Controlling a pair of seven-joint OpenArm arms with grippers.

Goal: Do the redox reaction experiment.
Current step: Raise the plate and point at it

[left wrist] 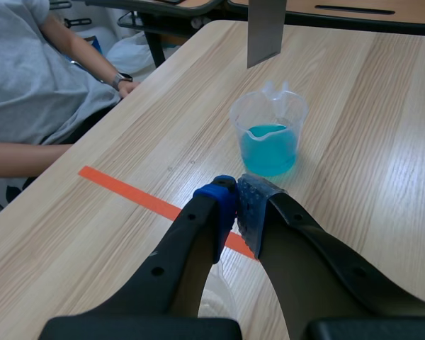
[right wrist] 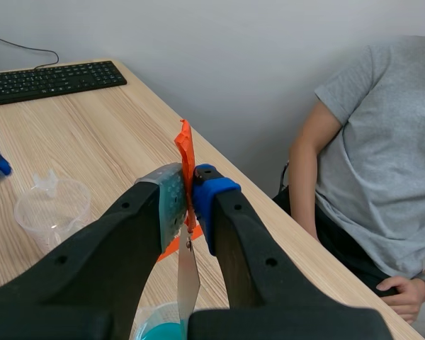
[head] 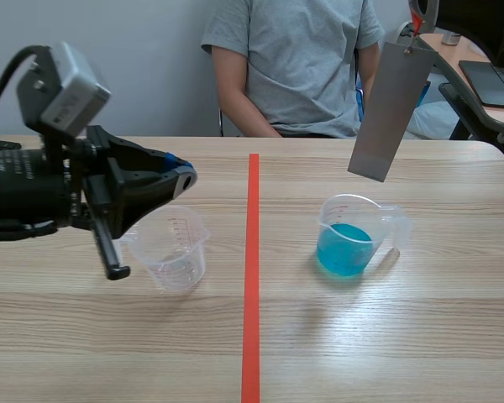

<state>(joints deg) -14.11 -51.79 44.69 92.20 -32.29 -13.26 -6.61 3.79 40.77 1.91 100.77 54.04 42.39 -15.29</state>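
A clear beaker (head: pixel 353 235) with blue liquid stands right of the tape line. A grey metal strip (head: pixel 391 109) hangs tilted in the air above and just behind it. My right gripper (head: pixel 420 13) at the top right is shut on the orange tag (right wrist: pixel 186 159) at the strip's top; the strip (right wrist: pixel 188 276) hangs down toward the blue beaker (right wrist: pixel 163 329). An empty clear cup (head: pixel 172 248) stands left of the line. My left gripper (head: pixel 185 176) hovers over it, shut on nothing. From the left wrist, its fingertips (left wrist: pixel 227 205) meet, with the blue beaker (left wrist: pixel 269 138) ahead.
A person in a grey shirt (head: pixel 298 59) sits across the table, a hand (right wrist: pixel 411 290) near the far edge. A keyboard (right wrist: pixel 49 79) lies at the table's left end. A second desk with a laptop (head: pixel 500 80) stands behind at the right.
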